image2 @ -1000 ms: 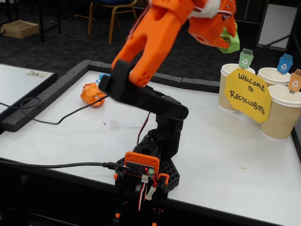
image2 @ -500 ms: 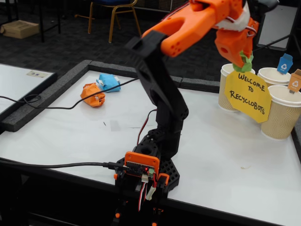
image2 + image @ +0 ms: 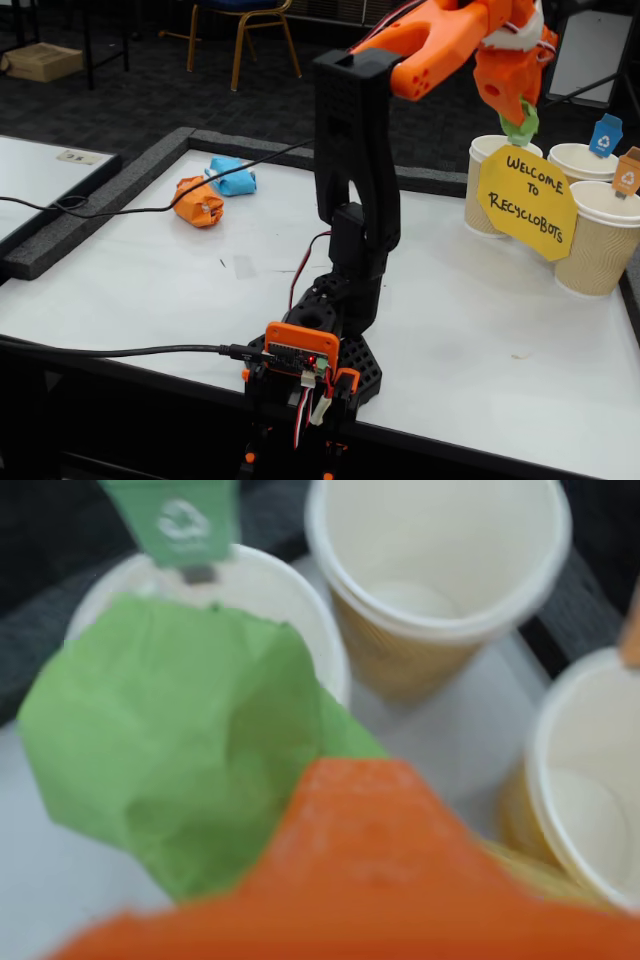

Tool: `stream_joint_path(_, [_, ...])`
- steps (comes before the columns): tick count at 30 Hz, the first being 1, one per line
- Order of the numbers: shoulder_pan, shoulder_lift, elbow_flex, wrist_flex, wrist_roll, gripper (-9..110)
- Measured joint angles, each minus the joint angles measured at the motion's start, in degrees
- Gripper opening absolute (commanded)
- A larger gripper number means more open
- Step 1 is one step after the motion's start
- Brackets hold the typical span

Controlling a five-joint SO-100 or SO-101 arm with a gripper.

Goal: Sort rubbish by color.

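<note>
Green paper ball (image 3: 170,770) in gripper (image 3: 520,118), above beige cups (image 3: 600,250)

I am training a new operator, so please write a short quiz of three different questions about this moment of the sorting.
1. True or false: the claw holds the green paper ball.
2. Which cup is the green ball above? A. the cup with the green tag B. the cup with the orange tag
3. Fill in: on the table, beside the orange paper ball, lies the ____ paper ball.

Key: 1 true; 2 A; 3 light blue.
</note>
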Motion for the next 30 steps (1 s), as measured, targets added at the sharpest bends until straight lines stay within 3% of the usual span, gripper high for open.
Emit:
stream_joint_path(23, [-2.9, -16.17, -12.57, -0.97, -0.09, 0])
stream_joint_path(30, [-2.9, -16.61, -12.92, -2.37, -1.41, 18])
